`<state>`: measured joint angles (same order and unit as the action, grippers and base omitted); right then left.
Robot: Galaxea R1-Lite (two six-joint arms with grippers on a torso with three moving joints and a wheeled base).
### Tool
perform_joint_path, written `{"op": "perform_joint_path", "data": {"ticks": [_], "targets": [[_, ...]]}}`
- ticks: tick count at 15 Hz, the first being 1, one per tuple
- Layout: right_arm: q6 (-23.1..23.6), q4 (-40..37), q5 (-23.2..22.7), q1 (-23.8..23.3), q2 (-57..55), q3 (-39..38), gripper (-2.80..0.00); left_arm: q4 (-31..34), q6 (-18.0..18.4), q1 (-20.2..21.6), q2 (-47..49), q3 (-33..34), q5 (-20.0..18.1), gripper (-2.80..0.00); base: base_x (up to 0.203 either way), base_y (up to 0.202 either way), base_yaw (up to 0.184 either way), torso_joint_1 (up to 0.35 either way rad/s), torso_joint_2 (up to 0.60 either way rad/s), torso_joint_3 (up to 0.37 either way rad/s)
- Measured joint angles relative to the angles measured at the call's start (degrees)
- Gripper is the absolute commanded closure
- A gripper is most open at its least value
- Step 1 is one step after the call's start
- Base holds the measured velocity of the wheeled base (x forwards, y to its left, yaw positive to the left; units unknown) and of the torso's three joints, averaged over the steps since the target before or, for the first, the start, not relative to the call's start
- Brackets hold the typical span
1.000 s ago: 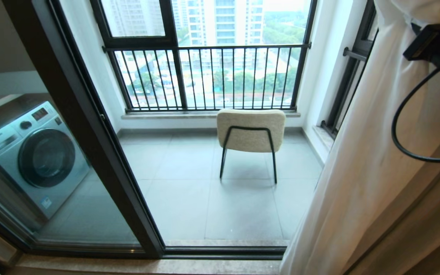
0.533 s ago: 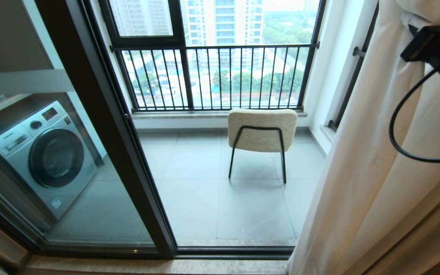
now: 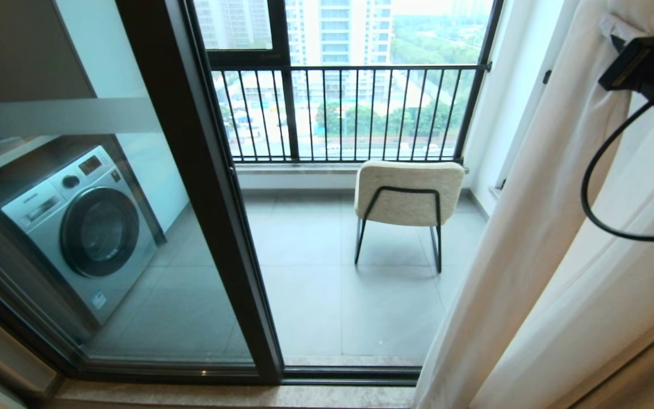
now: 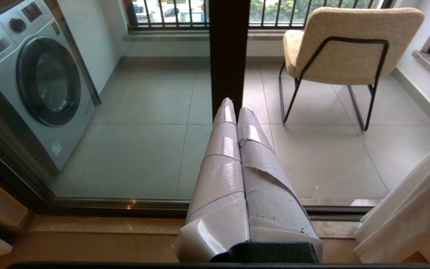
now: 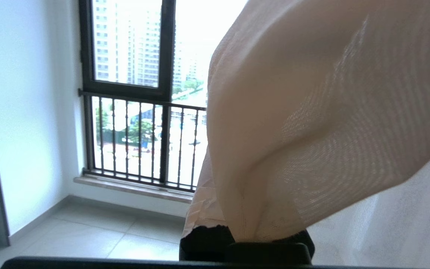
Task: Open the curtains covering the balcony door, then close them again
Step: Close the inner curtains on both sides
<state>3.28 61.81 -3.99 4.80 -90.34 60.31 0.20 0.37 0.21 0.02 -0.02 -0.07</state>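
Your right gripper (image 5: 237, 228) is clamped on the curtains (image 3: 543, 238), high up on the fabric; a fold bulges out of the closed jaws and drapes over them, hiding the fingertips. From that gripper the curtains hang down to the floor, bunched to the right of the opening. The arm's black wrist block and a looping cable (image 3: 599, 187) sit in front of the cloth.

Your left gripper (image 4: 236, 112) is pressed fully together on nothing, its two taped fingers (image 4: 222, 157) touching along their length. It sits low, pointing at the door (image 3: 208, 187) frame's dark upright, apart from it. The curtains' bottom edge lies off to this gripper's right, well clear.

The door's glass is uncovered. Beyond the left gripper, past the glass: washer (image 3: 77, 227) off to its left, chair (image 3: 409, 193) ahead to its right on the balcony tiles, railing (image 3: 349, 113) behind both. A frosted stripe crosses the left pane above the washer
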Motion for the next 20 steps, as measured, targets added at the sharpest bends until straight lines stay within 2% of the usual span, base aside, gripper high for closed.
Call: {"op": "perform_joint_path", "data": {"ticks": [5,20], "targets": [[0.07,2.46,0.07,0.60,-0.53,0.08,0.00,-0.04,-0.04,0.06,0.00,0.02,-0.02,0.00,0.000,0.194,0.001,0.001,0.00,0.001],[0.27,7.42,0.44,0.71,-7.11,7.10,0.00,-0.04,-0.04,0.04,0.00,0.02,-0.02,0.00,0.000,0.193,0.002,0.003,0.00,0.002]]}}
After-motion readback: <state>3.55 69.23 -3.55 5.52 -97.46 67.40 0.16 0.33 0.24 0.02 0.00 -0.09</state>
